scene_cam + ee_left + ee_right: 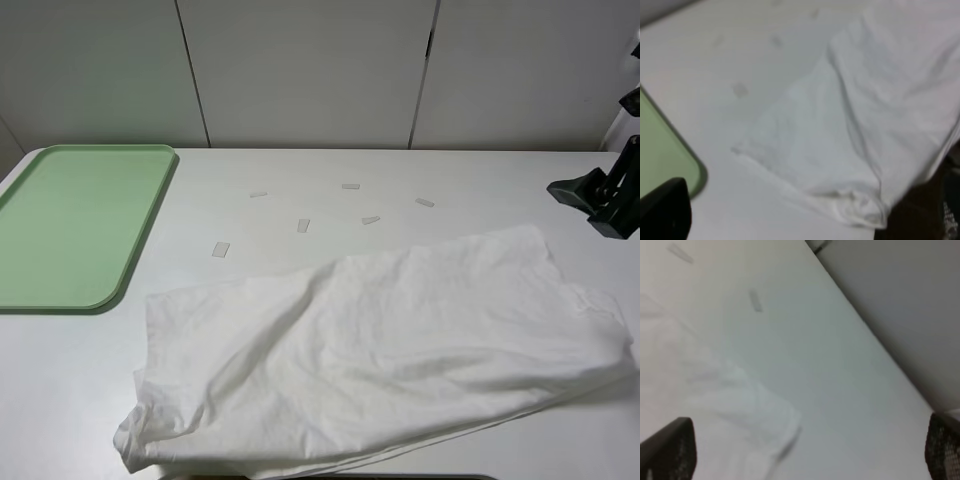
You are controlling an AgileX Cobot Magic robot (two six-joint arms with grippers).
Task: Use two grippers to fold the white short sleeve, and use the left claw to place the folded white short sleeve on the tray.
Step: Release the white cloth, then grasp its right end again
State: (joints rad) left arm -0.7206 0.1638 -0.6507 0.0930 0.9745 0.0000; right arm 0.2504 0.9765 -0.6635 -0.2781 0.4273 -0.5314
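The white short sleeve [380, 350] lies loosely bunched across the front of the table, running from the front left up to the right. The pale green tray [80, 225] sits bare at the back left. My left gripper [805, 220] is open above the shirt's [855, 135] left end, with nothing between its fingers [665, 210]; the tray's corner [660, 145] shows beside it. This arm is out of the high view. My right gripper [585, 195] hovers at the far right edge, apart from the shirt. It is open [805, 450] and holds nothing, above the shirt's [715, 405] right corner.
Several small pale tape strips [303, 225] lie scattered on the white table [300, 170] behind the shirt. Grey-white wall panels [310, 70] close off the back edge. The shirt's front left fold reaches the table's front edge.
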